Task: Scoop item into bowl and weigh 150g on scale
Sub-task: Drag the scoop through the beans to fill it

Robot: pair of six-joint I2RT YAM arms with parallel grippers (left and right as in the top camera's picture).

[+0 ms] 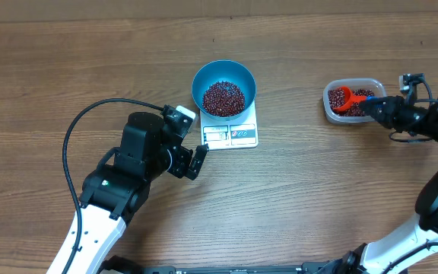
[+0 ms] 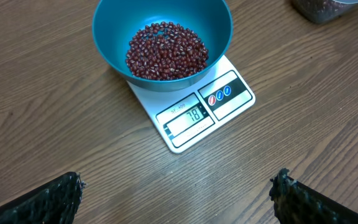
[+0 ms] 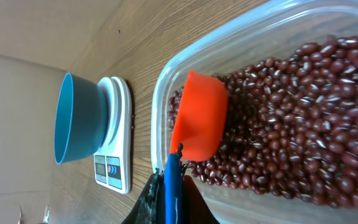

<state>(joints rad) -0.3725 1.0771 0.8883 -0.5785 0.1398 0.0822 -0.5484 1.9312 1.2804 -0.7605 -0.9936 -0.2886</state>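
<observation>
The blue bowl (image 1: 201,79) sits on the scale (image 1: 231,136), which lies flat on the wooden desk (image 1: 90,61) near its middle. The bowl covers the far part of the scale and leaves the near strip with the display (image 2: 193,115) uncovered; the display reads 78. Dark red beans (image 1: 224,98) lie in a loose heap across the bottom of the bowl, well below its rim.

The left pincer (image 1: 190,138) hangs just beside the scale, on its left and a little nearer the robot, touching nothing. Its jaws stand wide apart and hold nothing; in the left wrist view the two dark, rough-faced fingertips (image 2: 48,202) show only at the bottom corners, with bare desk between them.

Off to the right, well apart from the scale, stands the clear tub (image 1: 371,82), with more of the same beans spread through it. The right pincer (image 1: 372,109) reaches to the tub from its right side and is clamped tight on the blue handle (image 3: 172,186) of the red scoop (image 3: 199,115). The scoop's cup is inside the tub, resting on the beans at the end of the tub nearest the scale (whether it has any beans in it cannot be told, since the right wrist view shows only its smooth outer side). The overhead view shows the cup as a red patch against the tub's left wall.
</observation>
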